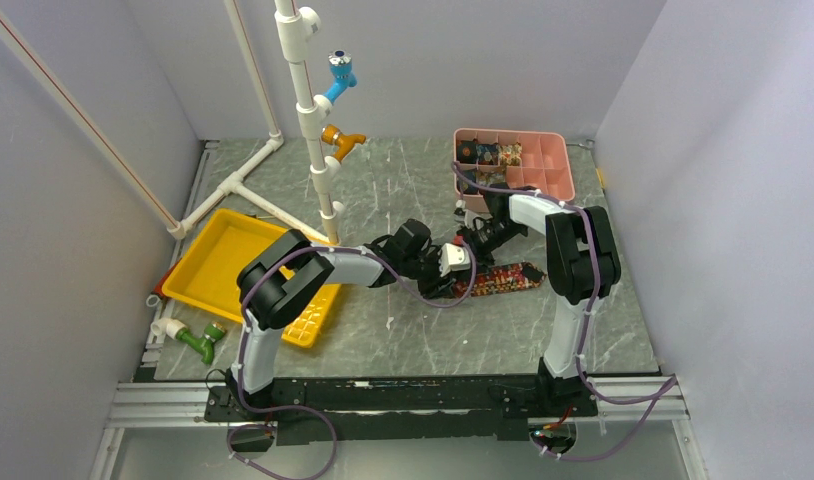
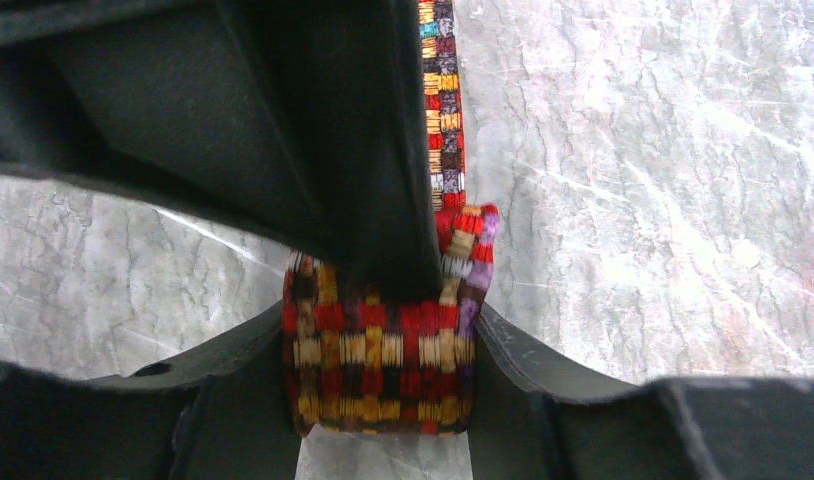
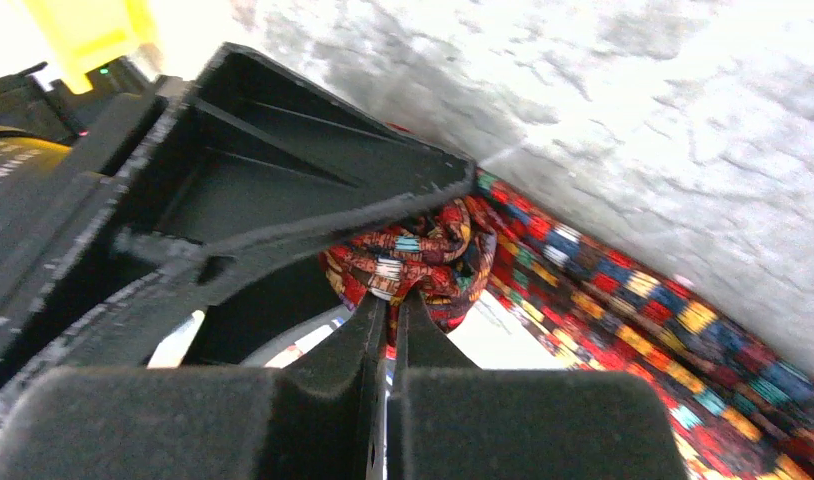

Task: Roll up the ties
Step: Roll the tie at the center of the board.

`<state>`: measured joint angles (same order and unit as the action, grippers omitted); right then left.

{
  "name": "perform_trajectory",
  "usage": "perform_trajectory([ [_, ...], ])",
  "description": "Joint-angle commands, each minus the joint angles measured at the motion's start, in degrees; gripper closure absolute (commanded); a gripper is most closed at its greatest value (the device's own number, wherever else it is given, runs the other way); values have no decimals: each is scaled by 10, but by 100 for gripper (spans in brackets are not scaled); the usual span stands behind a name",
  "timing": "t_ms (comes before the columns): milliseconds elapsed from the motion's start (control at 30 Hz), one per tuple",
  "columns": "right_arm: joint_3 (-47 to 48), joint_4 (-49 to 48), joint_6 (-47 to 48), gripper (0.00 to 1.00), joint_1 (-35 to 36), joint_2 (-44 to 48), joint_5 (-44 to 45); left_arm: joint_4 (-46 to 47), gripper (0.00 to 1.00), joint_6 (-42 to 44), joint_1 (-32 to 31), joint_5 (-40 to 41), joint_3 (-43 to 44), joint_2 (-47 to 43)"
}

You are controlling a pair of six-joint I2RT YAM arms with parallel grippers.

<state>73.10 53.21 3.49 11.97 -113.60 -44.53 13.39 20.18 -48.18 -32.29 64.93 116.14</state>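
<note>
A red, dark and gold patterned tie [image 1: 503, 279] lies on the grey table, partly rolled at its left end. In the left wrist view my left gripper [image 2: 379, 345] is half open around the rolled part of the tie [image 2: 379, 350], one finger on each side; the flat strip [image 2: 443, 100] runs away behind. In the right wrist view my right gripper [image 3: 391, 305] is shut, pinching the centre of the roll [image 3: 413, 255]; the flat strip [image 3: 633, 330] stretches right. Both grippers meet at the roll [image 1: 461, 262] in the top view.
A pink compartment box [image 1: 543, 165] with several rolled ties stands at the back right. A yellow tray [image 1: 218, 262] lies on the left. A white pipe stand [image 1: 308, 110] with blue and orange fittings rises at the back centre. A green fitting [image 1: 200, 340] lies front left.
</note>
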Motion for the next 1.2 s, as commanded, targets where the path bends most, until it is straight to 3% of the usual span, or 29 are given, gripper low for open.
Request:
perform_trajectory([
  [0, -17, -50, 46, 100, -7, -32, 251, -17, 43, -18, 7, -11, -19, 18],
  [233, -25, -72, 58, 100, -7, -35, 322, 95, 25, -55, 6, -49, -56, 2],
  [533, 3, -74, 43, 100, -4, -62, 330, 228, 21, -96, -12, -52, -55, 29],
  [900, 20, -47, 59, 100, -2, -78, 317, 237, 17, -39, -31, -25, -1, 61],
  [1033, 26, -43, 59, 100, -2, -80, 298, 207, 26, -23, -34, -28, 32, 85],
  [1167, 30, -42, 49, 100, 1, -74, 254, 170, 53, -19, -35, -30, 38, 88],
])
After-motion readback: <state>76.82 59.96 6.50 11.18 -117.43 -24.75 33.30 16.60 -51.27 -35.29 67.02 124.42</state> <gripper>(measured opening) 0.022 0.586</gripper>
